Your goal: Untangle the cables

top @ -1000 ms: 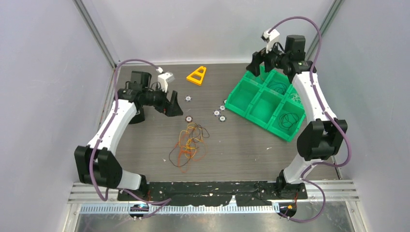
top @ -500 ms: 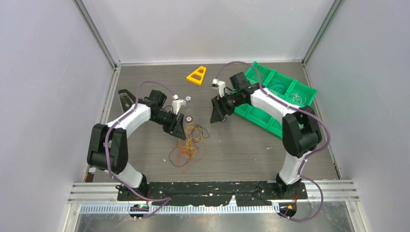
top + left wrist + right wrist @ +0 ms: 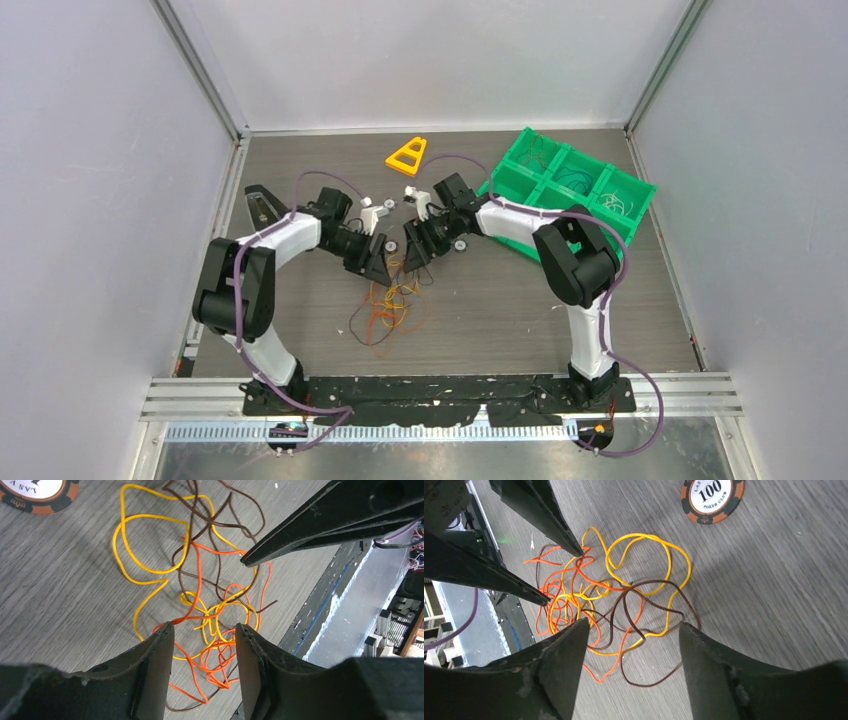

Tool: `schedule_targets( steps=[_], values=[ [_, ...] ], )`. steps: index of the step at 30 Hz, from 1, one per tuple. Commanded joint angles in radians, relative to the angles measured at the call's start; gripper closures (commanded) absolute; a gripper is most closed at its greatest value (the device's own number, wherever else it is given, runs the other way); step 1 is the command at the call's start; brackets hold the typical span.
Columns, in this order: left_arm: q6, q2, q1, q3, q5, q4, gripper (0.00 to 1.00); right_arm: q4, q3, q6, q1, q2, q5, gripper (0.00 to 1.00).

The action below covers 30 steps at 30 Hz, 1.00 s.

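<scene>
I see my left gripper (image 3: 202,630) and my right gripper (image 3: 631,625) both with fingers apart and holding nothing, their tips facing each other at the far end of the cables (image 3: 392,300), which lie in a loose tangle on the table (image 3: 520,300).

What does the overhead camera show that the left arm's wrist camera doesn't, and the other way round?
Only the overhead view shows the green bin, the orange triangle, and the whole left arm and right arm. Only the left wrist view shows the cables close up, as separate yellow, orange and brown strands crossing each other, with the left gripper open over them. Both show the tangle on the table and the right gripper pointing in from the opposite side.
</scene>
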Motion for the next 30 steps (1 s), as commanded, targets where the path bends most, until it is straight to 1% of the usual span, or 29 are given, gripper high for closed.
schedule_targets(
  steps=[1,2,3,4,5,6,7,8,9,10,14,19,23,24,25,26,28,29,30],
  values=[
    [-0.019,0.032,0.000,0.035,-0.022,0.015,0.50,0.089,0.030,0.025,0.013,-0.006,0.020,0.37],
    [-0.020,0.041,-0.001,0.039,-0.031,0.008,0.51,0.087,0.027,0.014,0.012,-0.010,0.023,0.42],
    [-0.022,0.049,-0.001,0.044,-0.041,0.002,0.53,0.085,0.020,0.008,0.010,-0.025,0.024,0.54],
    [-0.022,0.053,-0.001,0.047,-0.054,-0.003,0.55,0.082,0.016,-0.005,0.008,-0.036,0.025,0.61],
    [-0.024,0.056,-0.002,0.048,-0.061,-0.005,0.61,0.082,0.008,-0.011,0.003,-0.062,0.020,0.73],
    [-0.022,0.058,-0.001,0.050,-0.070,-0.012,0.66,0.081,0.000,-0.021,0.000,-0.077,0.016,0.79],
    [-0.013,0.061,-0.001,0.055,-0.081,-0.030,0.74,0.081,-0.004,-0.027,-0.008,-0.112,0.006,0.90],
    [-0.002,0.062,-0.001,0.063,-0.095,-0.053,0.83,0.081,-0.011,-0.031,-0.018,-0.152,-0.002,0.92],
    [0.012,0.062,0.000,0.070,-0.121,-0.083,0.93,0.082,-0.014,-0.046,-0.024,-0.173,-0.007,0.94],
    [0.030,0.059,0.003,0.074,-0.145,-0.112,1.00,0.084,-0.022,-0.064,-0.038,-0.215,-0.010,0.94],
    [0.064,0.006,0.050,0.039,-0.185,-0.177,1.00,0.088,-0.024,-0.062,-0.101,-0.333,-0.050,0.95],
    [0.085,-0.059,0.106,0.001,-0.210,-0.191,1.00,0.067,0.005,-0.043,-0.179,-0.462,-0.109,0.95],
    [0.103,-0.066,0.123,0.002,-0.246,-0.202,1.00,0.061,0.053,-0.007,-0.239,-0.567,-0.142,0.95],
    [0.115,-0.068,0.125,0.010,-0.235,-0.211,1.00,0.059,0.077,-0.004,-0.243,-0.577,-0.154,0.95],
    [0.141,-0.082,0.130,0.021,-0.185,-0.219,1.00,0.050,0.090,-0.002,-0.247,-0.592,-0.159,0.95],
    [0.155,-0.113,0.135,0.026,-0.125,-0.210,0.93,0.045,0.112,-0.001,-0.248,-0.598,-0.171,0.95],
    [0.154,-0.223,0.138,0.021,0.007,-0.142,0.65,0.045,0.127,0.024,-0.245,-0.608,-0.191,0.95],
    [0.124,-0.294,0.136,0.015,0.051,-0.066,0.51,0.046,0.129,0.039,-0.238,-0.614,-0.195,0.95],
    [0.067,-0.384,0.131,0.003,0.084,0.033,0.40,0.046,0.130,0.044,-0.233,-0.616,-0.198,0.95]
  ],
)
